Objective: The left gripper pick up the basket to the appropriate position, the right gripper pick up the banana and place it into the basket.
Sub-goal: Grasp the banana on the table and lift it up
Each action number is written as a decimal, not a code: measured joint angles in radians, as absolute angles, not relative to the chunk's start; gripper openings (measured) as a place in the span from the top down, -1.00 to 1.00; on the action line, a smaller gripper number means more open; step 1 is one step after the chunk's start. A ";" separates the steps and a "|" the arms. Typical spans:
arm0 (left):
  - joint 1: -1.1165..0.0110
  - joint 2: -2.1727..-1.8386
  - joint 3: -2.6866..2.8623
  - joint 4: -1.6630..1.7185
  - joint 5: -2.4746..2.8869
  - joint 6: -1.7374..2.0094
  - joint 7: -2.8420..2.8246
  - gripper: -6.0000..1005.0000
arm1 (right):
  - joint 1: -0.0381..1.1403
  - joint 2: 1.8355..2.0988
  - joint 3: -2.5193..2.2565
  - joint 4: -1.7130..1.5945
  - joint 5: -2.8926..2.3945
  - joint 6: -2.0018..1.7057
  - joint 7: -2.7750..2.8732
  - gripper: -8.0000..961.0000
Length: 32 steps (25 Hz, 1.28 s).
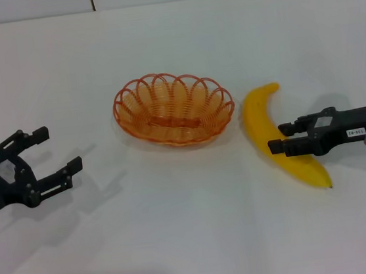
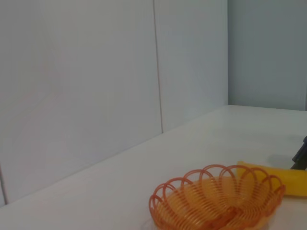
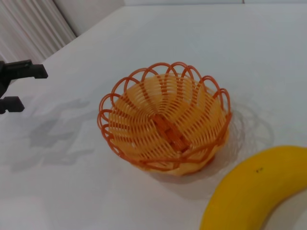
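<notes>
The left hand (image 1: pixel 47 154), fingers spread, hovers apart from the light, stiff basket (image 1: pixel 174 108); its looped rim suits gripping. The right hand (image 1: pixel 282 137) straddles the smooth banana's (image 1: pixel 271 129) middle, unclosed.

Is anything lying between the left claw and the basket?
No. In the head view, only bare white table separates the open left claw from the basket.

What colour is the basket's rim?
Orange, like the rest of the basket; the right wrist view shows it best.
</notes>
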<state>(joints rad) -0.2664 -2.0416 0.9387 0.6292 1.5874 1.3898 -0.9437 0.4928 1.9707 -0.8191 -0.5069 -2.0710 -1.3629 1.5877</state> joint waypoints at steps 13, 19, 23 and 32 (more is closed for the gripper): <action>-0.263 -2.042 0.913 0.629 1.586 1.417 -0.942 -0.72 | 0.492 1.972 -0.856 -0.512 -2.070 -1.375 1.613 0.05; -0.260 -2.042 0.913 0.629 1.586 1.417 -0.942 -0.72 | 0.484 1.976 -0.846 -0.536 -2.058 -1.373 1.616 0.05; -0.258 -2.042 0.913 0.629 1.586 1.417 -0.942 -0.72 | 0.481 1.978 -0.845 -0.545 -2.052 -1.373 1.625 0.05; -0.258 -2.042 0.913 0.629 1.586 1.417 -0.942 -0.72 | 0.473 1.977 -0.844 -0.551 -1.990 -1.362 1.624 0.15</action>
<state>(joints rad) -0.2576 -2.0417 0.9126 0.6289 1.5861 1.4174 -0.9418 0.4727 1.9766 -0.8438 -0.5507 -1.9903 -1.3616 1.6240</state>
